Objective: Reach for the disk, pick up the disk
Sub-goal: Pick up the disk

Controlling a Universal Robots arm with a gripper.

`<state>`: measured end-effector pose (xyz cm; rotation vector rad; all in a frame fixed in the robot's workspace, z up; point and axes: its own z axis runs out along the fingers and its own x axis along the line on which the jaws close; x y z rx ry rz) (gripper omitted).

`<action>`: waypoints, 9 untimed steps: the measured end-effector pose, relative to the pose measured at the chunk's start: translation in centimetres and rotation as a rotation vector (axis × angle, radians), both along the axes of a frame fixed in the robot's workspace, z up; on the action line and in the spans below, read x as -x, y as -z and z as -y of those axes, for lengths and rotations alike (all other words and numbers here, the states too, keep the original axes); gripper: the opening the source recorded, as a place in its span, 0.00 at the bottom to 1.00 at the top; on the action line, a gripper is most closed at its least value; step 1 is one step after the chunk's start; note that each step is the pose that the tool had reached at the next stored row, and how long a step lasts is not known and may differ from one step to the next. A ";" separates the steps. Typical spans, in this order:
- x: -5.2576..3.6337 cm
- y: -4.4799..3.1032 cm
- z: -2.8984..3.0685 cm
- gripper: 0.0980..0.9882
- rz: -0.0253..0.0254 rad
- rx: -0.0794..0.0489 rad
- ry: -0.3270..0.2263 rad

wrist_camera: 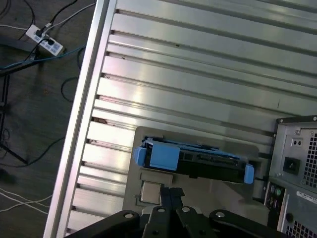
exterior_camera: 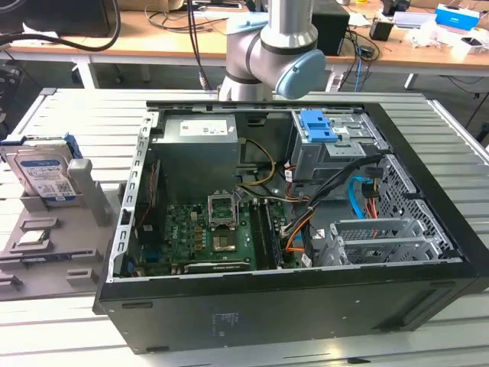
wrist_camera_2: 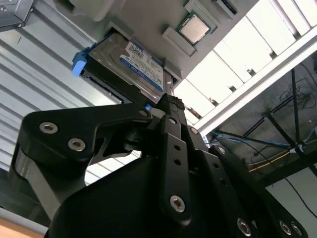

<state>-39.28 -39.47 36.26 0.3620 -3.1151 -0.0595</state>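
The disk (exterior_camera: 44, 174) is a silver-grey drive with a white-and-blue label and blue side rails. It stands on edge in a grey holder (exterior_camera: 53, 264) at the exterior view's left, beside the open computer case. In the second wrist view the disk (wrist_camera_2: 130, 63) lies just beyond my black gripper (wrist_camera_2: 168, 101). The first wrist view looks down on the disk's (wrist_camera: 195, 161) top edge, with my gripper (wrist_camera: 170, 191) a short way off it. The fingers sit together with nothing between them and do not touch the disk.
The open computer case (exterior_camera: 428, 306) takes up the middle of the slatted metal table, with a blue bracket (exterior_camera: 317, 126) on its drive cage. A small square silver chip (wrist_camera_2: 194, 28) rests on the grey holder near the disk. The table edge (wrist_camera: 81, 124) drops off to a floor with cables.
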 end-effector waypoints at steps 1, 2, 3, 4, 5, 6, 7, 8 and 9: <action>0.00 0.00 0.00 0.01 0.0001 0.000 -0.015; 0.00 0.00 0.00 0.01 0.0000 0.000 -0.026; 0.00 0.00 0.00 0.01 0.0000 0.000 -0.034; 0.00 0.00 0.00 0.01 0.0000 0.000 -0.045; 0.00 0.00 0.00 0.01 0.0000 0.000 -0.053; 0.00 0.00 0.00 0.01 0.0001 0.000 -0.068; 0.00 0.00 0.00 0.01 0.0000 0.000 -0.078; 0.00 0.00 0.00 0.01 0.0001 0.000 -0.098; 0.00 0.00 0.00 0.01 0.0000 0.000 -0.107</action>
